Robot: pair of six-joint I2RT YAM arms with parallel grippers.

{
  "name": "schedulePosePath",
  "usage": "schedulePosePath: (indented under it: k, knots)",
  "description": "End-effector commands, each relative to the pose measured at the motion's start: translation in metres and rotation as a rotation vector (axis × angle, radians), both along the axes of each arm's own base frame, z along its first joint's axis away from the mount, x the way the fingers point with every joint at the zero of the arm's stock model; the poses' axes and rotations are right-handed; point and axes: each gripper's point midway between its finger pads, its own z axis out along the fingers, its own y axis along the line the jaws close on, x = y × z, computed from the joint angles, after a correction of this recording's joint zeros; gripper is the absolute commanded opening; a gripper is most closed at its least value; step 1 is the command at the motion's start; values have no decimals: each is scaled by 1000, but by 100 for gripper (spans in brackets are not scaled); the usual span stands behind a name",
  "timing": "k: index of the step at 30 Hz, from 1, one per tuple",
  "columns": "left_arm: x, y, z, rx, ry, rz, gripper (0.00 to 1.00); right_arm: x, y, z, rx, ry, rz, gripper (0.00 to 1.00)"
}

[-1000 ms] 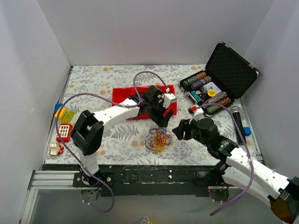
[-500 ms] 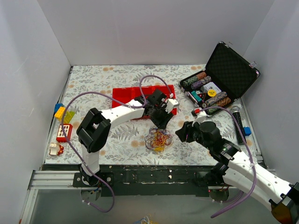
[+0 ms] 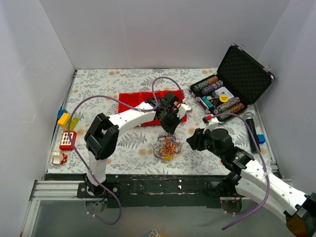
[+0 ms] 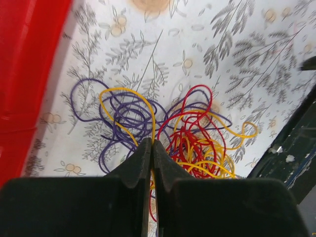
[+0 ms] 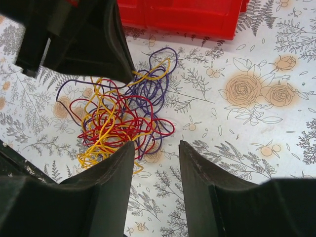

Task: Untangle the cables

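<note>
The cables [image 3: 168,146] are a small tangle of thin red, yellow and purple loops lying on the floral table near its front edge. In the left wrist view the cables [image 4: 187,133] spread just beyond my left gripper [image 4: 152,143], whose jaws are pressed together on a yellow strand at the tangle's far edge. From above, the left gripper [image 3: 169,129] points down at that far edge. My right gripper [image 3: 190,140] hovers to the right of the tangle. Its wrist view shows the right gripper [image 5: 157,144] open with nothing between its fingers, and the cables [image 5: 116,123] just left of its left finger.
A red tray [image 3: 148,101] lies right behind the tangle. An open black case [image 3: 232,84] with poker chips stands at the back right, with a black microphone [image 3: 251,128] in front of it. Toy blocks [image 3: 66,131] sit at the left edge. The table's front edge [image 3: 163,170] is close to the tangle.
The left gripper has shut, from wide open, on a yellow strand at the tangle's far edge. The right gripper has drawn slightly back and narrowed a little.
</note>
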Motion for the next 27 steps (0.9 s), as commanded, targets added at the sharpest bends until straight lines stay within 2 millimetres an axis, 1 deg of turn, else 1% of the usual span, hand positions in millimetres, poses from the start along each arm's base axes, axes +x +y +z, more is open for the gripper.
schedulePosePath:
  k: [1, 3, 5, 6, 7, 10, 13, 16, 18, 20, 25, 27]
  knots:
    - [14, -16, 90, -139, -136, 0, 0, 11, 8, 23, 40, -68, 4, 54]
    - [16, -17, 122, -198, -186, 12, 0, 14, 12, 31, 48, -93, 17, 59]
    - [13, -14, 145, -240, -215, 21, 0, 18, 16, 39, 51, -122, 33, 64]
    - [8, -12, 150, -252, -210, 16, 0, 19, 17, 43, 44, -136, 44, 68]
    - [4, -9, 155, -261, -211, 10, 0, 23, 22, 55, 65, -175, 54, 73]
    - [-10, -2, 161, -278, -191, -6, 0, 30, 28, 77, 79, -262, 80, 82]
    - [-19, 2, 171, -301, -176, -15, 0, 31, 37, 101, 126, -356, 124, 86]
    - [-24, 3, 182, -325, -179, -21, 0, 28, 49, 121, 181, -425, 184, 88]
    - [-24, 4, 191, -338, -195, -20, 0, 28, 55, 129, 203, -451, 212, 89]
    - [-24, 5, 194, -344, -203, -12, 0, 28, 61, 137, 229, -478, 237, 89]
    - [-27, 4, 200, -370, -193, 3, 0, 31, 76, 146, 272, -498, 271, 90]
    - [-23, 4, 202, -374, -207, 26, 0, 28, 85, 146, 295, -479, 311, 83]
